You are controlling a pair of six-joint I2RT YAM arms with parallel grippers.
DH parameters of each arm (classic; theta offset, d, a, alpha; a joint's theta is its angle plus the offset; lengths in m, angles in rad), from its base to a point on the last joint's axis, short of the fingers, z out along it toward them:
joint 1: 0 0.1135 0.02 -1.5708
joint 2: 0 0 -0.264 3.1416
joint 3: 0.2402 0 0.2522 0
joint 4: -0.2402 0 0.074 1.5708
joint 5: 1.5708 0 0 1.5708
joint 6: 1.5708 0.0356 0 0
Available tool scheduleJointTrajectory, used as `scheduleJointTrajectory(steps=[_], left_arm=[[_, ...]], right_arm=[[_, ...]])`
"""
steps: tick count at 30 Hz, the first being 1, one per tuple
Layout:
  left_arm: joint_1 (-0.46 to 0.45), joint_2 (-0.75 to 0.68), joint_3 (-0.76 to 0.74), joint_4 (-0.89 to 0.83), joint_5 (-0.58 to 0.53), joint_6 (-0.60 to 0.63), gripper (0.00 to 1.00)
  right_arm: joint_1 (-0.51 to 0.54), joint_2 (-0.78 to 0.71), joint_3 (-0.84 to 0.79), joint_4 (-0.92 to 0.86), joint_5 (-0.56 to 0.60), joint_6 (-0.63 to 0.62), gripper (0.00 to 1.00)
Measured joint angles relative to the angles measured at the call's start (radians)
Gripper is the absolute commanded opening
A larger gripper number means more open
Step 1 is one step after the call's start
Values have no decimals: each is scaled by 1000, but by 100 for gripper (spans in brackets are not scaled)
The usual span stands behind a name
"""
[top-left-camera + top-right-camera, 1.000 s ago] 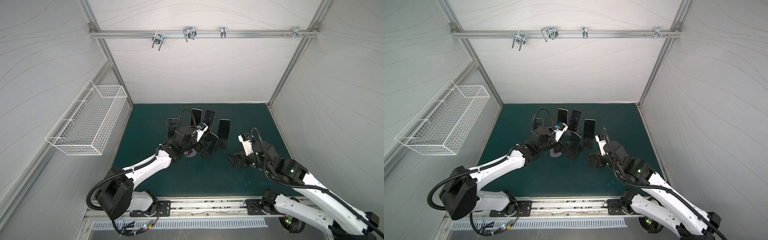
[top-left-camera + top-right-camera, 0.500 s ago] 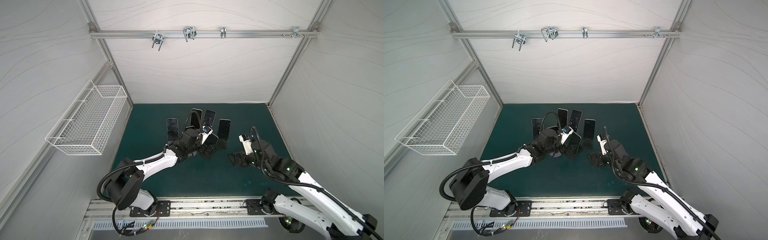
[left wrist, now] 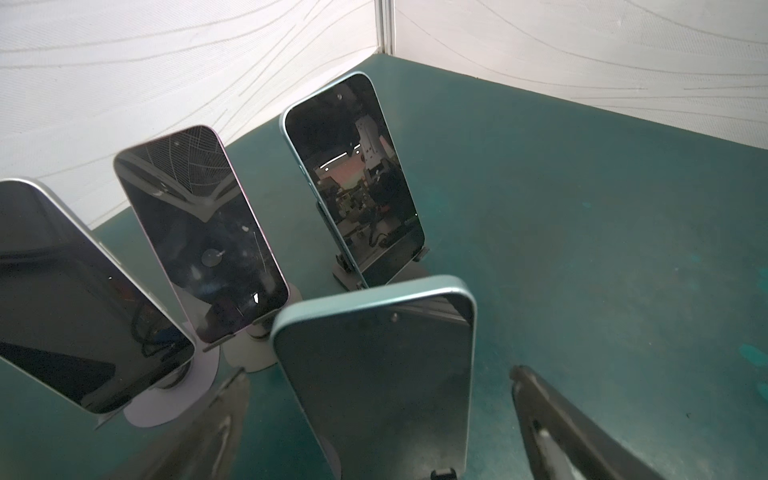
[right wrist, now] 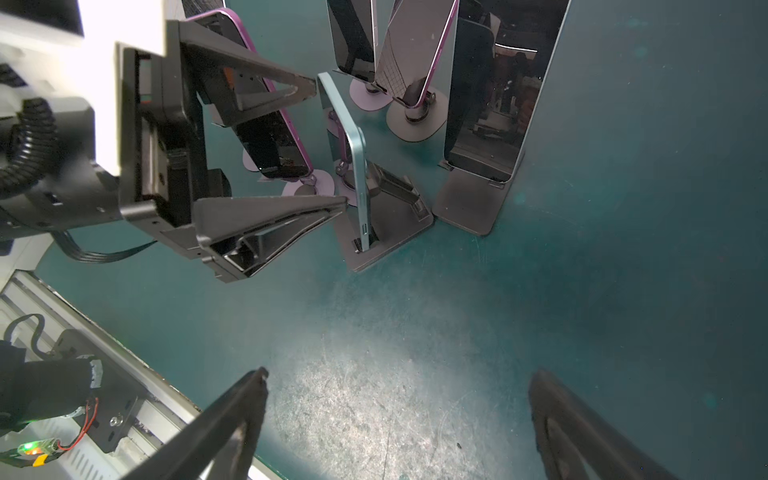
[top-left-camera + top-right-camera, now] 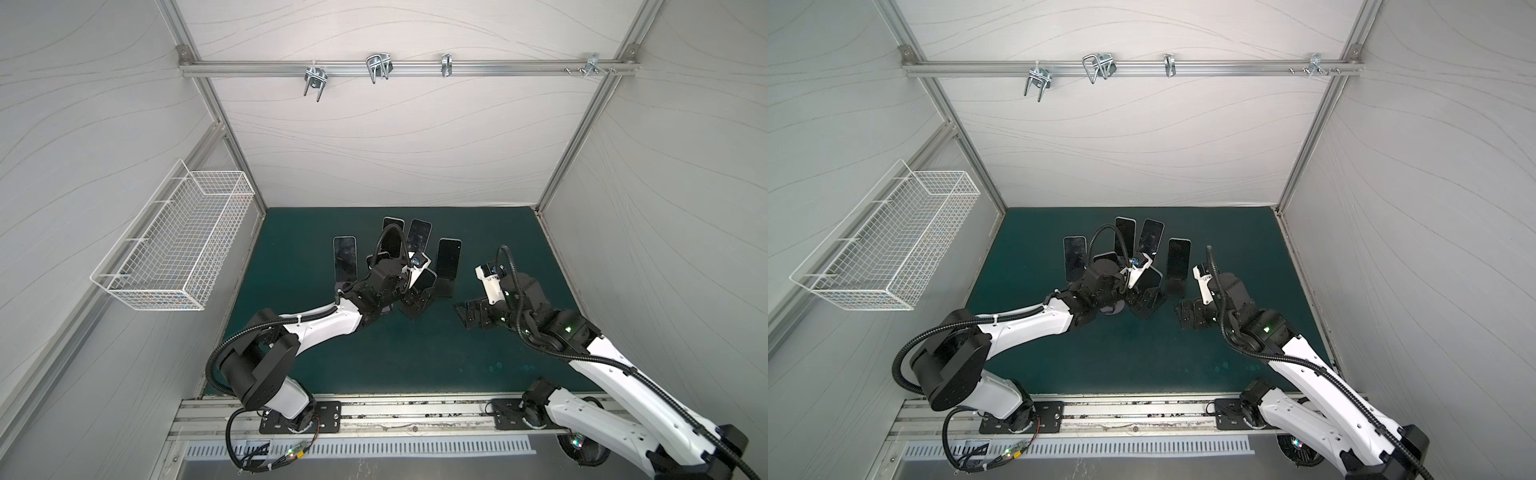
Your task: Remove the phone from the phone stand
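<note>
The phone [image 3: 374, 374] nearest me has a pale blue rim and a dark screen. It leans upright in a black phone stand [image 4: 390, 224]. My left gripper [image 3: 379, 372] is open, and one of its fingers [image 3: 224, 415] shows on each long side of the phone without closing on it. In the right wrist view this phone [image 4: 357, 166] shows edge-on, with the left gripper [image 4: 326, 145] reaching up to its face. In both top views the left gripper [image 5: 415, 299] [image 5: 1144, 303] sits in the phone cluster. My right gripper [image 5: 473, 316] [image 4: 397, 374] hangs open over bare teal mat, to the right of the stands.
Several other phones on stands crowd behind and beside the near one, among them a purple-rimmed phone [image 3: 199, 232] and a blue-rimmed phone [image 3: 353, 183]. A white wire basket [image 5: 174, 245] hangs on the left wall. White walls enclose the teal mat [image 5: 415, 361].
My left arm has moved only a little, bringing its open fingers closer to the near phone. The right arm has barely shifted.
</note>
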Motion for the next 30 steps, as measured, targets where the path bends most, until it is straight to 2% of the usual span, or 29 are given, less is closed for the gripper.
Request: scheduleJointTrajectory(steps=[30], left_arm=[[-3,77,-21,104,-15,-13,99]], right_arm=[[-59,3,-22,25,-44,5,99]])
